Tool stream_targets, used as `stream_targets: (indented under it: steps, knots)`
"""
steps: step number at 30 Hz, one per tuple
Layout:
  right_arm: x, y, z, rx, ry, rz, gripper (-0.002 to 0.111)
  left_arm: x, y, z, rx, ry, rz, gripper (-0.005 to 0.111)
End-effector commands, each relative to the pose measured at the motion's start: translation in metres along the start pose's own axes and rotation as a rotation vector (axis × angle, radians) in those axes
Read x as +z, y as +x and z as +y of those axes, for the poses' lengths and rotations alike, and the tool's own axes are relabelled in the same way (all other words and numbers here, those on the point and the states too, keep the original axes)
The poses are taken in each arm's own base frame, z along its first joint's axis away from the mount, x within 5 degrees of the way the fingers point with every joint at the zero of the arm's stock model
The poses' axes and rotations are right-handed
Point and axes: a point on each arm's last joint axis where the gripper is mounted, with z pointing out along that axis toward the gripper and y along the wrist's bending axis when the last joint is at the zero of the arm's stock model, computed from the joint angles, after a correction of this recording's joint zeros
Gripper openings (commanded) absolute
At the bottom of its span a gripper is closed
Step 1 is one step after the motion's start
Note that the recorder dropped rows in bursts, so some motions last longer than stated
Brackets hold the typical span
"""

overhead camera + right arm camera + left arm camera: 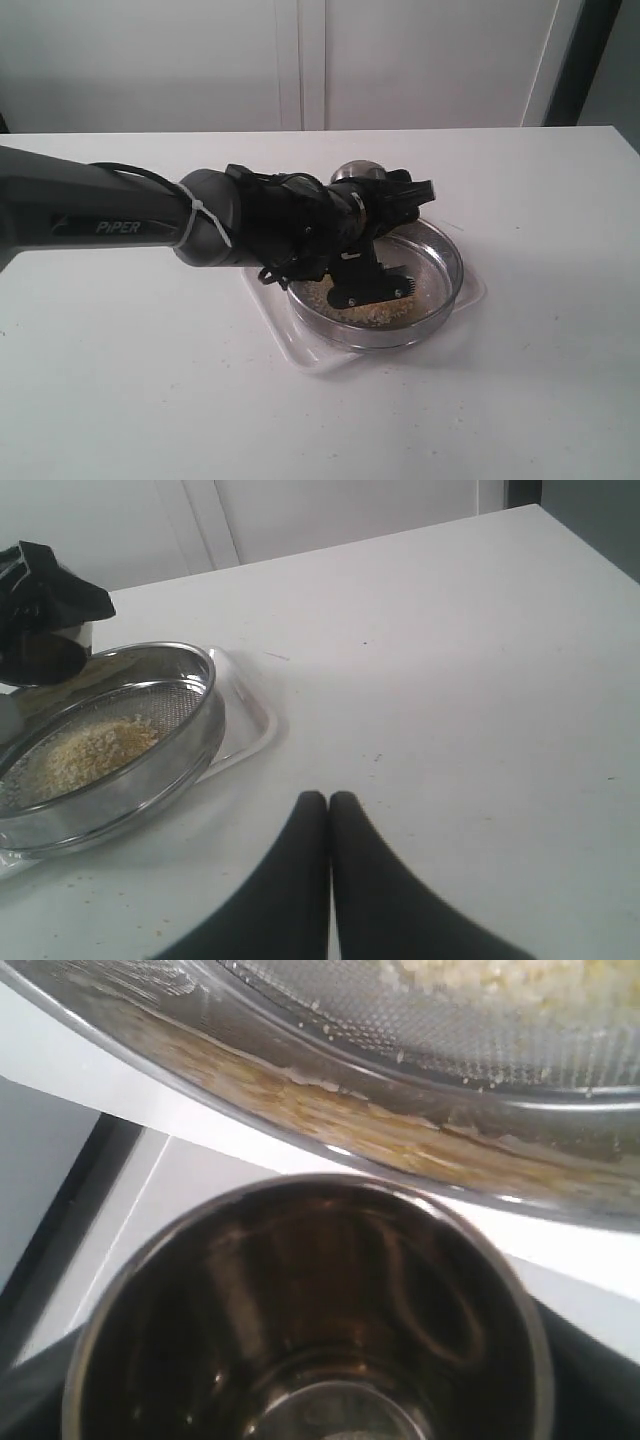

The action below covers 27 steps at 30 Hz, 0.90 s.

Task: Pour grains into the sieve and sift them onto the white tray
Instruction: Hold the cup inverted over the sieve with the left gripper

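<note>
Steel cup (300, 1320), one, round and polished, fills my left wrist view. My left gripper (388, 232) clamps it, tipped over the single sieve (447, 262). That sieve is wide and shallow, with a steel rim and fine mesh, and it rests on the one white tray (275, 320), a flat rectangle with rounded corners. One loose heap of yellow grains (380, 312) lies on the mesh. My right gripper (328, 815) has its two black fingers pressed together on nothing, over the white table (520, 400), apart from the tray.

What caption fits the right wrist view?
Right end effector, shut, over the table; nearby, the sieve holding grains sits on the white tray.
</note>
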Motion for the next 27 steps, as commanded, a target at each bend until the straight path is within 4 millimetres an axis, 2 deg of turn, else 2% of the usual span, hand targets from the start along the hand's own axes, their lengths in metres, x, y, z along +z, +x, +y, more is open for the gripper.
stream_targets:
  steps: [1,5,19,27]
  knots:
    - [0.0,0.0,0.0,0.0,0.0,-0.015,0.0,-0.002,0.0,-0.001,-0.184,0.032,-0.027,0.0]
    - [0.0,0.0,0.0,0.0,0.0,-0.015,0.0,-0.003,-0.002,-0.003,-0.283,0.056,-0.05,0.0]
    - [0.0,0.0,0.0,0.0,0.0,-0.015,0.0,-0.003,-0.004,-0.001,-0.304,0.044,-0.074,0.0]
    - [0.0,0.0,0.0,0.0,0.0,-0.015,0.0,-0.014,0.009,0.005,-0.339,0.011,-0.047,0.0]
